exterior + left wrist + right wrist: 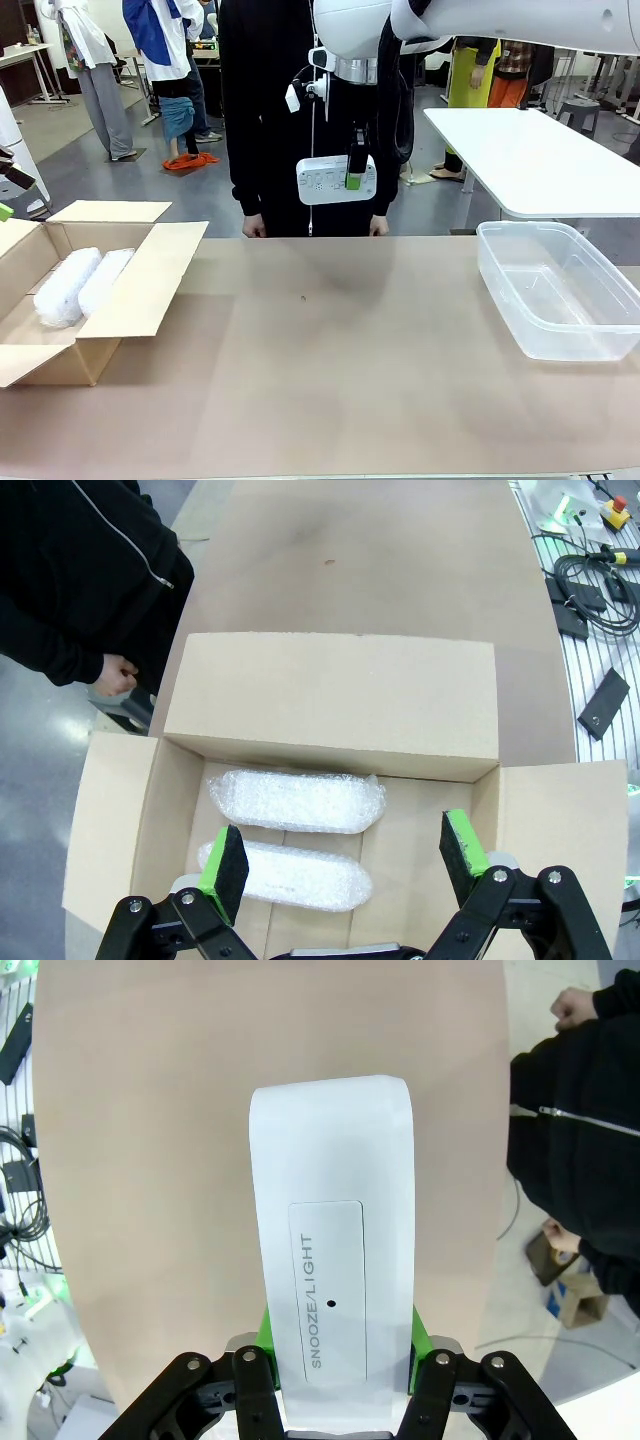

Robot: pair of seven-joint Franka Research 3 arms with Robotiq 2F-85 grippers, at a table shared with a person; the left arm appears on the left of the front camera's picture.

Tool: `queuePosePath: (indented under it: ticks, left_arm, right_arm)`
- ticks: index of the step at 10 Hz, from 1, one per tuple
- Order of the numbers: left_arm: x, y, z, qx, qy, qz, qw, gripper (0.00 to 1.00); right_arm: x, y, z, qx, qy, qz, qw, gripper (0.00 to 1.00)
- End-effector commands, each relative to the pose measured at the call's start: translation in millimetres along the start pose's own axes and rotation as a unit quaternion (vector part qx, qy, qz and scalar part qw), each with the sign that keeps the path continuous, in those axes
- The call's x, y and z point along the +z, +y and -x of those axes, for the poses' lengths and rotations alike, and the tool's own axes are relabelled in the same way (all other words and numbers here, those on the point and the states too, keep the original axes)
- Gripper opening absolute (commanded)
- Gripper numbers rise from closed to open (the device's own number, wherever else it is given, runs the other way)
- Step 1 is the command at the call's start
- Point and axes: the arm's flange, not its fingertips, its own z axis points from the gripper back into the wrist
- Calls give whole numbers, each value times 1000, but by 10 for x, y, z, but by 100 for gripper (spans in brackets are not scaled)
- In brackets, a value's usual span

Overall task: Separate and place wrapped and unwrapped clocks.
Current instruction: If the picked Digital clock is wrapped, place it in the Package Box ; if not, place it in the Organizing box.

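At upper centre of the front view, my right gripper [353, 181] clamps the bare clock [336, 179] aloft. I'd carry it level to the clear bin [600, 345] at right, lowering before release. My left gripper [345, 858] hangs wide over the two wrapped clocks [296, 800] in the box [330, 705].

Robot arm [520, 20]: glossy white rounded shell, black cable looped beside the wrist. Left gripper [345, 865]: black linked fingers with silver screws, green pads [225, 865]. Person [265, 110]: black zip jacket.
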Motion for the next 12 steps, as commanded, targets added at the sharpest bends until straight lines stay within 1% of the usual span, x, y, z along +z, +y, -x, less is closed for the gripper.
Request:
queuePosePath:
  ticks: [1, 4, 5, 6, 7, 8, 9, 11, 12]
  left_arm:
    - [4, -2, 1, -4, -7, 0, 1000, 100]
    - [4, -2, 1, -4, -7, 0, 1000, 100]
    - [4, -2, 1, -4, -7, 0, 1000, 100]
    - [4, -2, 1, -4, -7, 0, 1000, 100]
    - [4, -2, 1, -4, -7, 0, 1000, 100]
    - [4, -2, 1, -4, -7, 0, 1000, 100]
    - [4, -2, 1, -4, -7, 0, 1000, 100]
    - [4, -2, 1, -4, -7, 0, 1000, 100]
    - [4, -2, 1, -4, -7, 0, 1000, 100]
  right_arm:
    - [30, -1, 11, 0, -1, 3, 1000, 0]
    - [30, -1, 11, 0, -1, 3, 1000, 0]
    - [0, 0, 0, 0, 0, 0, 1000, 51]
    - [242, -101, 14, -32, -26, 72, 997, 51]
    - [521, -198, 43, -76, -53, 131, 987, 51]
    - [766, -253, 107, -117, -82, 167, 975, 51]
    - [974, -263, 239, -146, -97, 195, 965, 51]
    - [1376, -198, 609, -212, -112, 241, 940, 51]
    - [1542, -162, 822, -243, -117, 253, 929, 51]
